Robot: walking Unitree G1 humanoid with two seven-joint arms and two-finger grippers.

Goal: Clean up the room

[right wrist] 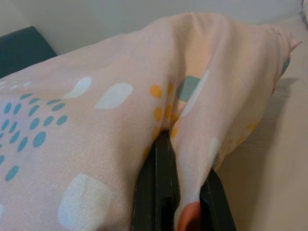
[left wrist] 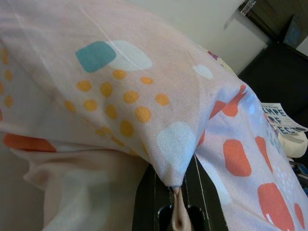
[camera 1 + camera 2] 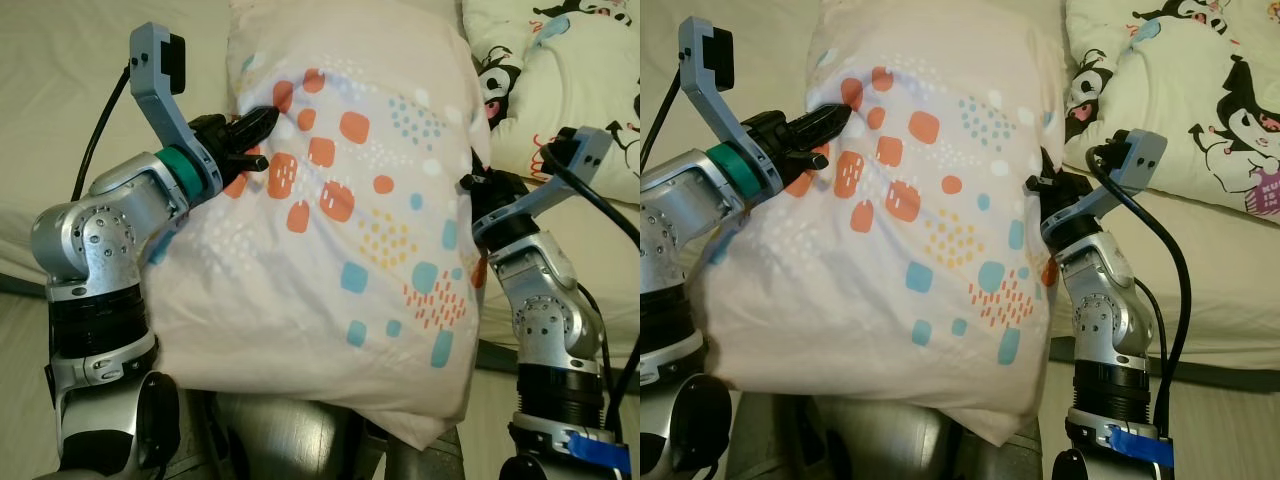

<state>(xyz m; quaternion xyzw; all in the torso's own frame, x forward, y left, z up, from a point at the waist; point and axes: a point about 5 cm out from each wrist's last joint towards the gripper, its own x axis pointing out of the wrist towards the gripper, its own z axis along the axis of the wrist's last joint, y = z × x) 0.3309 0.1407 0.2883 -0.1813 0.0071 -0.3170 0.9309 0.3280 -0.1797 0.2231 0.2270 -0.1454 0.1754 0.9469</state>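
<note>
A cream bed (image 3: 60, 60) is seen behind everything, with a cartoon-printed pillow (image 3: 1200, 90) lying on it at the right. A large pale pillow (image 3: 340, 230) with coloured spots is held up above the bed between both arms. Its fabric is pinched by the left gripper (image 3: 252, 128) and the right gripper (image 3: 1045, 185), fingers closed on it.

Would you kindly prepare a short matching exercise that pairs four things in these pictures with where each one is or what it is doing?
Things:
1. pale pink pillow with orange and teal spots
2. left claw
3. right claw
4. cream pillow with black cartoon characters

States:
A. lying on the bed at the robot's right
B. pinching the spotted pillow's left side
C. held up between both arms
D. clamped on the spotted pillow's right side

Pairs: 1-C, 2-B, 3-D, 4-A
</note>
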